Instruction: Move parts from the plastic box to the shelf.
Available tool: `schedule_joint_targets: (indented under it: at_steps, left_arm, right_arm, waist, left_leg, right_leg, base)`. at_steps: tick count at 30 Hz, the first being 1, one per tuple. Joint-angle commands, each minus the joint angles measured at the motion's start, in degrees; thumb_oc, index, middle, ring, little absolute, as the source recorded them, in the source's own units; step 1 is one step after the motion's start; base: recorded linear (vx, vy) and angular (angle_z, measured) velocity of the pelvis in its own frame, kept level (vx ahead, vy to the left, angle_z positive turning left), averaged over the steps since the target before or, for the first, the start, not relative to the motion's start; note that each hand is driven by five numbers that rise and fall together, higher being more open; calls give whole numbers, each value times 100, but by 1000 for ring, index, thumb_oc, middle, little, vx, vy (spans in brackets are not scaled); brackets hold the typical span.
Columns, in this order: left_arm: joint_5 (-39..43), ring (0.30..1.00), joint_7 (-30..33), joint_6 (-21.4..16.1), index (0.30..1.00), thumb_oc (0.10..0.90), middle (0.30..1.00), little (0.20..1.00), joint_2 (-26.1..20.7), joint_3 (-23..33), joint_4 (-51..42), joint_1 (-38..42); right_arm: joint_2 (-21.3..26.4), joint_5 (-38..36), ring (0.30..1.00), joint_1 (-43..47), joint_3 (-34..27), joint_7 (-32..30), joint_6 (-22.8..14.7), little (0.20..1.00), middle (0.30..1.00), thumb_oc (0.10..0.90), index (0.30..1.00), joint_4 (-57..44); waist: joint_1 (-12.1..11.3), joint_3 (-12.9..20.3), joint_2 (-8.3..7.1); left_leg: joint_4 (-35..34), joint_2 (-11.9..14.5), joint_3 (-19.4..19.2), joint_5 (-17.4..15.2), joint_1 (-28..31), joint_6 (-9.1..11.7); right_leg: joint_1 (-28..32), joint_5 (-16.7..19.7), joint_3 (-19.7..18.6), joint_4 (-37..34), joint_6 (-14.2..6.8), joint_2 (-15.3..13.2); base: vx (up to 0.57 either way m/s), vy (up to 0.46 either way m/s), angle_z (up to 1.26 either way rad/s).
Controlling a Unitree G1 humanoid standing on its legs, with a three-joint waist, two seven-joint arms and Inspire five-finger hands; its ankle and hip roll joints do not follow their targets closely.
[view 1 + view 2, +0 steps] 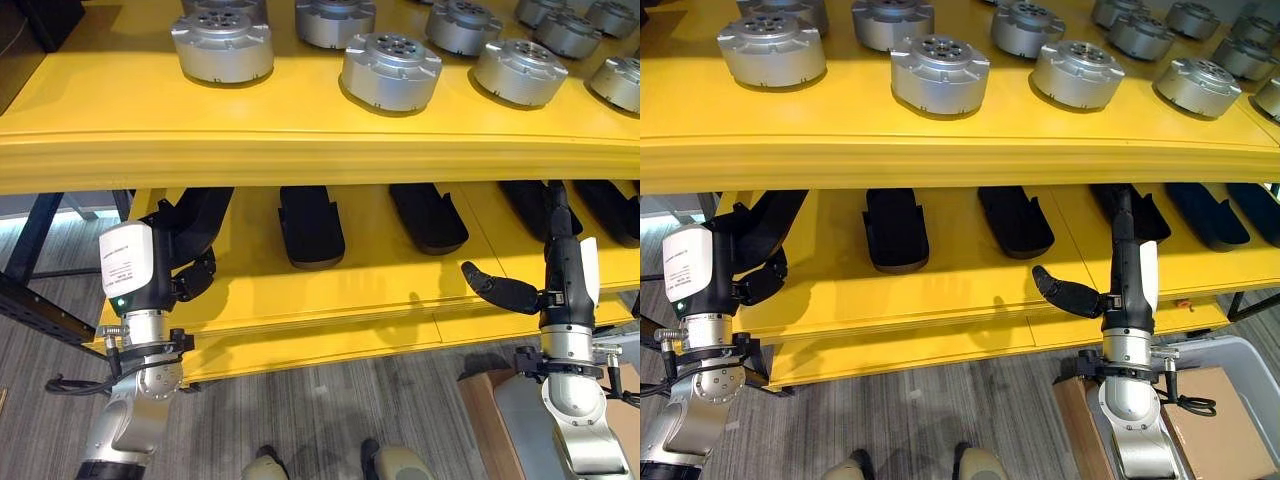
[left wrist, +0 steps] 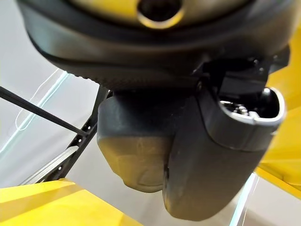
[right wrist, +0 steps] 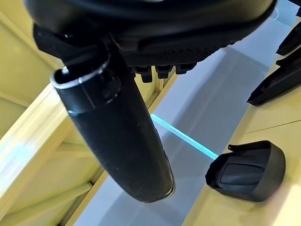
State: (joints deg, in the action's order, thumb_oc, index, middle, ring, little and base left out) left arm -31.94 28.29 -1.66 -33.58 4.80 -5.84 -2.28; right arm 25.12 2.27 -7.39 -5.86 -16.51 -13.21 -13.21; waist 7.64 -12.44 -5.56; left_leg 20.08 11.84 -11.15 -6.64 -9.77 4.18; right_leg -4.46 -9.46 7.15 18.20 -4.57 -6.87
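Note:
My left hand [image 1: 188, 272] reaches in at the left end of the lower yellow shelf [image 1: 380, 285], shut on a black moulded part [image 1: 205, 215] whose far end goes under the upper shelf. The left wrist view shows that part [image 2: 134, 157] close behind the thumb [image 2: 207, 165]. Farther right, my right hand [image 1: 560, 255] points straight into the lower shelf, open and holding nothing, thumb spread to the left. Several black parts [image 1: 311, 226] lie in a row on the lower shelf. One of them [image 3: 247, 172] lies past the right thumb [image 3: 122, 141].
The upper yellow shelf [image 1: 300, 140] carries several round silver metal parts [image 1: 391, 70], and its thick front edge overhangs both hands. A grey plastic box [image 1: 1245, 365] holding a brown cardboard box [image 1: 1215, 425] stands on the floor at the lower right.

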Motion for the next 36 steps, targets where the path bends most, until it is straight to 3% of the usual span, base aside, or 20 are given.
schedule_joint_targets:
  at_steps: [1,3,4,5,6,9,10,12,14,16,23,28,36]
  left_arm:
    - [-175,300,487,-358,300,400,300,300,-418,263,-613,541]
    - [-129,300,438,-408,300,400,300,300,-379,208,-686,537]
    - [-101,300,448,-419,300,400,300,300,-360,172,-712,552]
    - [-56,300,463,-422,300,400,300,300,-329,146,-730,564]
    - [-49,300,475,-423,300,400,300,300,-313,183,-763,542]
    - [29,300,402,-490,300,400,300,300,-187,201,-867,442]
    - [59,300,361,-526,300,400,300,300,-163,161,-873,446]
    - [127,300,376,-574,300,400,300,300,-133,79,-874,454]
    - [94,300,346,-590,300,400,300,300,-143,-26,-867,523]
    - [73,300,365,-595,300,400,300,300,-203,-13,-881,479]
    - [61,300,401,-571,300,400,300,300,-347,205,-859,347]
    - [32,300,376,-524,300,400,300,300,-429,278,-799,267]
    - [-84,300,459,-338,300,400,300,300,-461,248,-588,481]
  right_arm:
    - [312,19,1000,422,-291,-37,-482,1000,1000,900,1000,-513]
    - [362,-58,1000,388,-323,-46,-521,1000,1000,900,1000,-541]
    - [399,-72,1000,428,-288,-96,-544,1000,1000,900,1000,-544]
    - [439,-96,1000,505,-250,-150,-571,1000,1000,900,1000,-520]
    - [446,-100,1000,549,-229,-158,-587,1000,1000,900,1000,-511]
    - [455,-94,1000,460,-300,-177,-590,1000,1000,900,1000,-506]
    - [475,-93,1000,412,-350,-196,-594,1000,1000,900,1000,-510]
    - [469,-57,1000,340,-391,-275,-588,1000,1000,900,1000,-512]
    - [424,-35,1000,313,-416,-292,-590,1000,1000,900,1000,-574]
    - [332,13,1000,368,-392,-333,-556,1000,1000,900,1000,-571]
    - [176,46,1000,490,-236,-246,-453,1000,1000,900,1000,-498]
    - [130,49,1000,478,-239,-186,-388,1000,1000,900,1000,-400]
    - [112,75,1000,430,-248,-187,-355,1000,1000,900,1000,-384]
  waist:
    - [13,523,48]
    - [-51,477,102]
    - [-139,412,82]
    - [-172,352,62]
    - [-149,366,49]
    - [-15,503,177]
    - [8,513,245]
    - [-6,504,390]
    - [26,500,447]
    - [26,479,393]
    - [-63,463,183]
    - [-84,511,53]
    - [-38,444,27]
  left_leg:
    - [-689,747,244,567,320,382]
    - [-564,881,551,1348,63,642]
    - [-517,838,787,1566,-44,718]
    - [-550,739,1152,1527,-82,753]
    - [-726,760,1282,1448,-52,700]
    - [-1616,1223,943,1593,170,634]
    - [-1850,1272,796,1668,204,616]
    - [-2100,1184,851,1475,397,532]
    - [-1899,1031,854,1266,335,511]
    - [-1558,874,802,952,225,449]
    - [-951,721,343,423,332,343]
    - [-672,694,209,220,380,290]
    - [-221,829,234,52,263,336]
  right_leg:
    - [142,66,-199,-473,-35,-81]
    - [238,59,-98,-656,138,97]
    - [240,63,-80,-689,186,135]
    - [222,47,-46,-676,192,148]
    - [177,56,-11,-656,172,121]
    - [189,-66,156,-577,53,95]
    - [169,-83,200,-488,26,71]
    - [58,-142,134,-274,-52,-55]
    - [38,6,44,-366,-118,-208]
    - [134,248,-58,-654,-259,-385]
    - [339,558,-331,-1104,-471,-730]
    - [426,573,-420,-1144,-534,-852]
    - [416,425,-407,-899,-506,-804]
  base:
    - [-39,-251,29]
    - [-44,-213,36]
    - [-73,-139,40]
    - [-79,-106,34]
    - [-37,-61,25]
    - [52,49,23]
    - [39,136,18]
    - [58,241,11]
    - [35,253,-11]
    - [52,232,-16]
    - [43,145,-32]
    - [40,73,-15]
    - [8,2,-5]
